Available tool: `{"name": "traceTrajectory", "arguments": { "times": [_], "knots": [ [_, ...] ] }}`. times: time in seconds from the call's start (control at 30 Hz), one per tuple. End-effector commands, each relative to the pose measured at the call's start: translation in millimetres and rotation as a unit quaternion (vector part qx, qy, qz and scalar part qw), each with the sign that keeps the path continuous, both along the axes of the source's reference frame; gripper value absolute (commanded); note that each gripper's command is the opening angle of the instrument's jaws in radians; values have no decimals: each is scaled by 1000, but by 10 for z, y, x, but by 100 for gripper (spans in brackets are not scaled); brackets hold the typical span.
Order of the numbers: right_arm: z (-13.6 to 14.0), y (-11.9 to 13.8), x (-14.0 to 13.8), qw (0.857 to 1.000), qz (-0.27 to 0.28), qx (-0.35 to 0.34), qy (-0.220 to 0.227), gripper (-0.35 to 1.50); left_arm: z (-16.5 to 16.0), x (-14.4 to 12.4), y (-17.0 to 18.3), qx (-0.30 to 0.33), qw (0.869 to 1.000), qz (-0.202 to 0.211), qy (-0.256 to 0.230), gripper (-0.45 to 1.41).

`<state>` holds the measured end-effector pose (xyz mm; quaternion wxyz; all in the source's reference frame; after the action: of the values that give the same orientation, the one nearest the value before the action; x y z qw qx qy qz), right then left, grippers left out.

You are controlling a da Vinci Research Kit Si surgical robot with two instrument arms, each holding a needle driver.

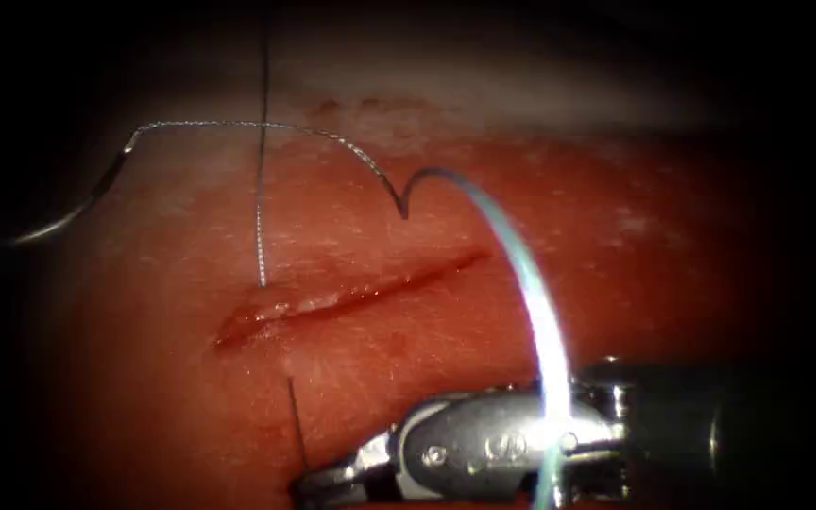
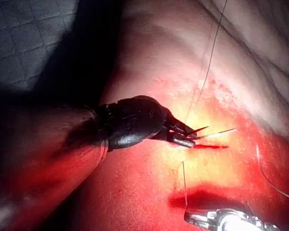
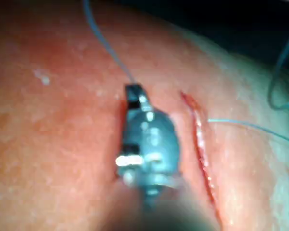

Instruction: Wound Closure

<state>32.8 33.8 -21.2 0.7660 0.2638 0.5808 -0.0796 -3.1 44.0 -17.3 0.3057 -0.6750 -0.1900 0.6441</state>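
Wound Closure, state at this moment.

Right tool (image 1: pixel 318 484): fingers clenched on the thread (image 1: pixel 260 208), on the strand that rises out of the tissue (image 1: pixel 616 264) just below the cut (image 1: pixel 332 300) towards its left end. The right wrist view shows the same, with a strand running straight into the closed tip. It holds no needle.

Thread path: one strand drops from the top of the endoscope view into the tissue just above the cut. A second, braided run leaves the needle's tail, kinks above the cut's right end, then arcs down across the right tool's body.

Needle (image 1: pixel 87 194): free of the tissue and lying left of the cut, well apart from it. Its curve runs from low-left up to the tail, where the braided thread begins.

Key relation: from the right fingers the needle lies up and to the left, across the cut and well apart.

Left tool (image 2: pixel 190 137): the left wrist view has its tip over the cut's end. I cannot tell whether it grips anything.

Judgement: with the right fingers occupied, the needle sits on the left arm's side.
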Motion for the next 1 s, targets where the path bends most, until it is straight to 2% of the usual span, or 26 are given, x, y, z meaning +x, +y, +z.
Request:
{"name": "traceTrajectory", "arguments": {
  "times": [0.03,0.1,0.23,0.27,0.37,0.43,0.5,0.53,0.67,0.77,1.0],
  "knots": [
    [-12,-16,6,1000,-15,3,11,-35,7,-5,-6,2,1000,0,-1,-35],
    [-33,-27,7,999,-42,6,30,-35,7,-5,-6,2,1000,0,-1,-35],
    [-45,-31,10,997,-55,19,47,-35,7,-5,-7,2,1000,0,-1,-35],
    [-45,-28,10,997,-45,20,51,-1,7,-5,-7,2,1000,0,-1,-35],
    [-38,-18,8,999,-8,10,43,67,7,-5,-7,2,1000,0,-1,-35],
    [-19,-1,5,999,35,-3,21,91,7,-5,-7,2,1000,0,-1,-35],
    [-7,9,4,998,62,-9,9,98,7,-5,-7,2,1000,0,-1,-35],
    [8,20,3,996,93,-14,-4,108,7,-5,-7,2,1000,0,-1,-35],
    [36,34,5,990,138,-21,-26,113,7,-5,-7,2,1000,0,-1,-35],
    [69,33,10,983,171,-47,-51,113,8,-7,-7,1,1000,0,0,-35],
    [115,25,27,977,182,-81,-75,113,9,-9,-8,1,1000,-1,0,-35]
  ]
}}
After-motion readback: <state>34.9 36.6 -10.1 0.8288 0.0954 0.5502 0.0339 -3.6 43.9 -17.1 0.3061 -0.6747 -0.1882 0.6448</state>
